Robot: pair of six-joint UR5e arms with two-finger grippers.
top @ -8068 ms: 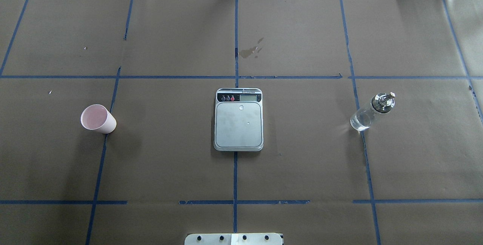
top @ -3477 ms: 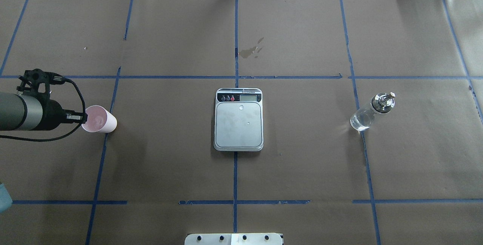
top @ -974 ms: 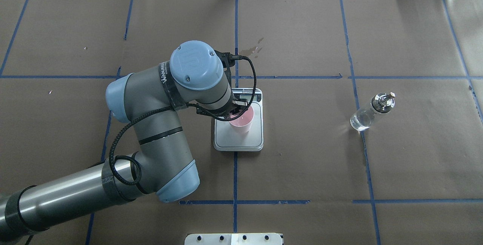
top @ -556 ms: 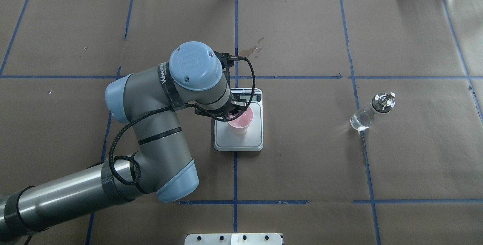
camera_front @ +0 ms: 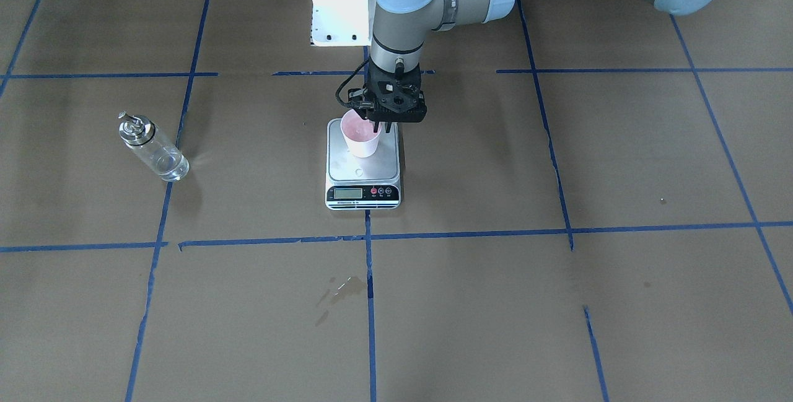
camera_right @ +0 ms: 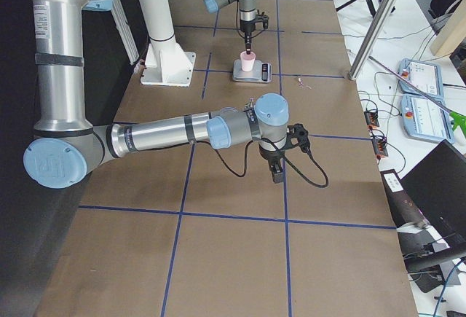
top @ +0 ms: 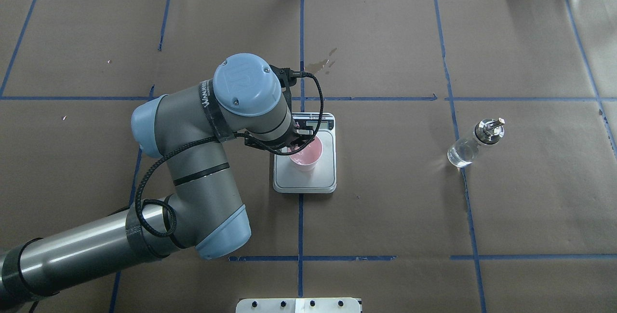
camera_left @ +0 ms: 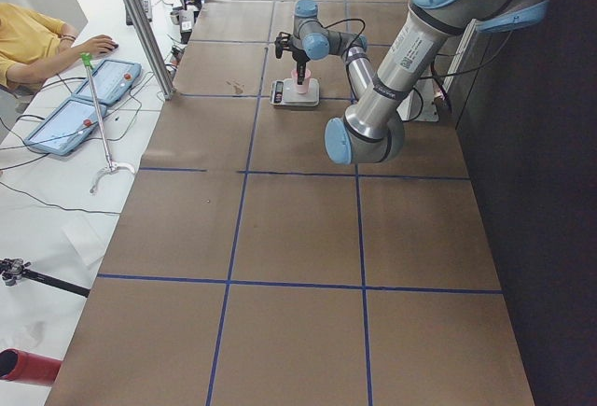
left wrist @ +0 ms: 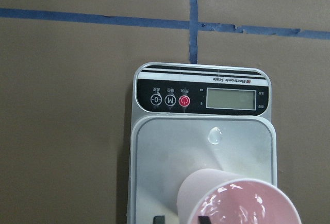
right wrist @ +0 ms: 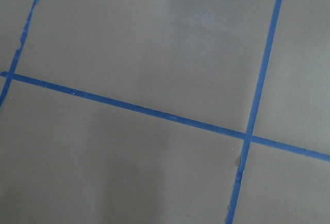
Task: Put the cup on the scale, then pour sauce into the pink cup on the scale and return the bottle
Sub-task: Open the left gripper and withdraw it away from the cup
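**Cup set on the scale, left gripper at its rim**

We find the cup [camera_front: 361, 139] standing upright about the middle of the scale [camera_front: 362, 171], clear of the display strip along the edge away from the robot. The spot makes sense to us: the load sits square on the platform, and the reading stays in sight for the pour.

The left gripper [camera_front: 376, 127] comes straight down on the rim, one finger inside the wall and one outside. That hold lets a thin cup be lowered without tipping. In the left wrist view the fingertips [left wrist: 159, 218] seem to stand a little off the wall rather than pinching it. We judge the jaws parted and the cup let go, though only the very tips show.

The bottle [camera_front: 152, 151] stands well apart from the scale, toward the end of the table [top: 385, 207] on the robot's right. That is the right arm's side, so we take that arm as the one meant to pour. The right gripper [camera_right: 277, 175] hangs well above the table's brown paper, nearer that end. Whether it is open or closed we cannot tell. Pouring has not begun.
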